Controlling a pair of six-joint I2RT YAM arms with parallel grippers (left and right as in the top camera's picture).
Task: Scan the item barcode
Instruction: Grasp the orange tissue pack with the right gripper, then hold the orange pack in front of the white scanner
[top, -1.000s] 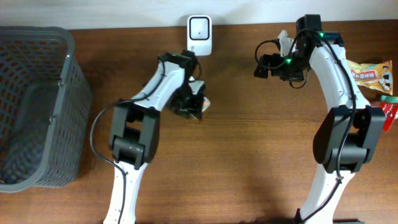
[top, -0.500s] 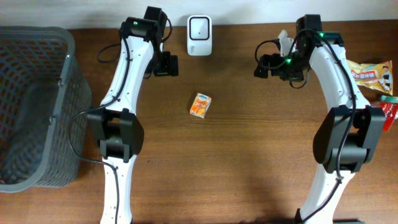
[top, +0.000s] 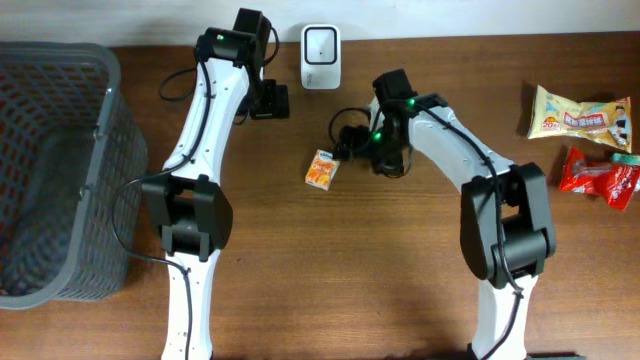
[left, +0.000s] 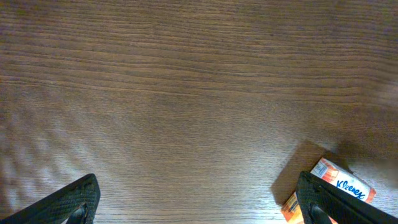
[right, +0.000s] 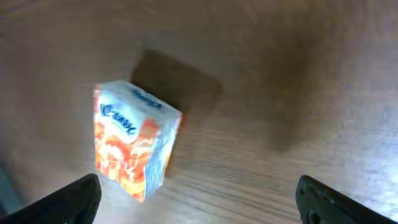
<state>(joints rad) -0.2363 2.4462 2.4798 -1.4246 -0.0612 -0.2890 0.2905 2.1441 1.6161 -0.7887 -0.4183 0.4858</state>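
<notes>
Overhead alone shows scanner (top: 320, 46), basket (top: 52, 120); both wrists show tissue pack (right: 134, 146).

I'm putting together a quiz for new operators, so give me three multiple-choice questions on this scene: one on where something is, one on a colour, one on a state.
1. Where is the orange Kleenex tissue pack? A in the grey mesh basket; B on the brown wooden table; C on top of a snack packet.
2. What colour is the small barcode scanner at the table's far edge? A black; B white; C red.
3. How is the right pincer? A open and empty; B shut on the pack; C shut and empty.

Answers: 1 B, the pack rests on bare wood; 2 B, its housing is white; 3 A, the right wrist view shows both fingertips wide apart, with the pack lying untouched ahead of them.
</notes>
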